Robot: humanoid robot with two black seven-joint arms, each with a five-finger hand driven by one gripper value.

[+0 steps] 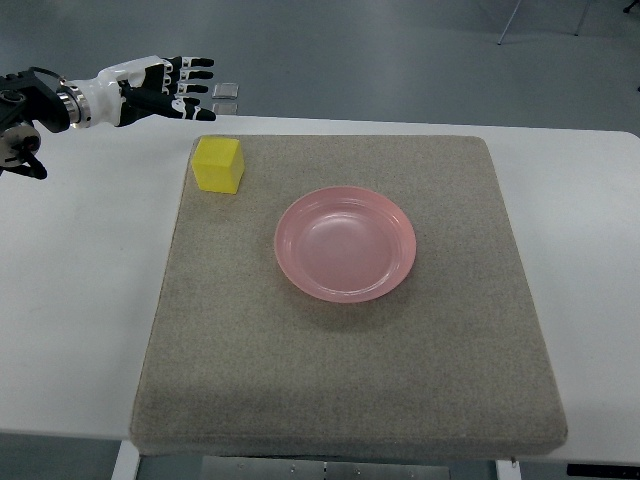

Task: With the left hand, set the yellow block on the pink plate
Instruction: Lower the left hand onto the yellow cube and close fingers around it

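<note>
Though laid out and ready, hardly begun as a task.

Largest first: white table (80,300), running across the whole view. On it, a grey felt-like mat (350,390), covering most of the middle. Near the mat's centre, pink plate (345,245), right way up and empty. Toward the mat's far left corner, yellow block (218,164), sitting flat on the mat, well apart from the plate, up and to the left of it.

Over the table's far left edge, left hand (165,88), coming in from the left, raised clear of the surface, fingers spread wide and pointing right, gripping nothing. Near the block but not touching, above it in the picture and a little to the left. Just past the fingertips, two small pale squares (226,97), possibly on the floor beyond the table; too small to identify. No right hand in view.

Done so far, judging by the layout: nothing beyond having the hand nearby. Left to do: come down over the block, close around it, lift, carry across to the plate, set down inside the rim, let go.
</note>
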